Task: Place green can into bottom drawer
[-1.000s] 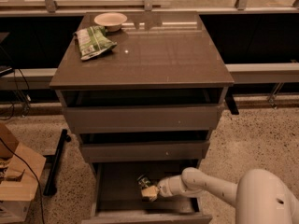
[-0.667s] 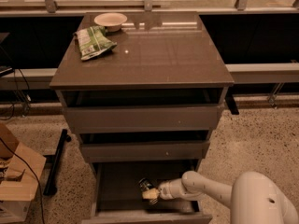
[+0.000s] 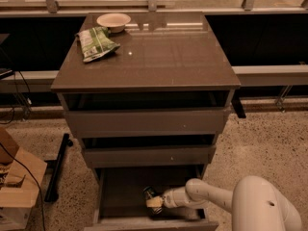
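Note:
The bottom drawer stands pulled open at the foot of the grey-brown cabinet, its dark floor showing. My white arm reaches in from the lower right. My gripper is inside the drawer, low over the floor near its front middle. The green can shows at the gripper's tip as a small shiny cylinder, tilted, in or against the fingers just above the floor. Most of its wrap is hidden in the dark.
A green-and-white snack bag and a white bowl lie on the cabinet top. Two shallower drawers above are slightly open. A cardboard box and a black bar sit on the floor at the left.
My gripper with the can has sunk a little lower and nearer the drawer's front. Nothing else has moved.

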Available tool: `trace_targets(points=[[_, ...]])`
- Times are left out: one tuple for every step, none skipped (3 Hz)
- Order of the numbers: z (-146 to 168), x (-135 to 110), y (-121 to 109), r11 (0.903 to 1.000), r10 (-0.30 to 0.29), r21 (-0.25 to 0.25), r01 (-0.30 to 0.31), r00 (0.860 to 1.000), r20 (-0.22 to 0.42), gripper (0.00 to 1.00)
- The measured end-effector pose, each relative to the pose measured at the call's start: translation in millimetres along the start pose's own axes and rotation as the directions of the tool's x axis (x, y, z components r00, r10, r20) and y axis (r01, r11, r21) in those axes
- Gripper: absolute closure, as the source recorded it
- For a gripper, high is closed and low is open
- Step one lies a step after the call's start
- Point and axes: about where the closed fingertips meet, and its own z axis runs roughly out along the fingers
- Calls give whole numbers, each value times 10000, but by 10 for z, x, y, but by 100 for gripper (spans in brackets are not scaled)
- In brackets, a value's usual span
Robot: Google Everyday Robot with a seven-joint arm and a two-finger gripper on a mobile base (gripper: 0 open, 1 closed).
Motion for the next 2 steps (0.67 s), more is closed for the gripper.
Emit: trace_targets(points=[[19, 11, 13, 10000, 2, -30, -2, 10000, -23, 11], [33, 19, 24, 10000, 3, -52, -3, 10000, -42, 0]])
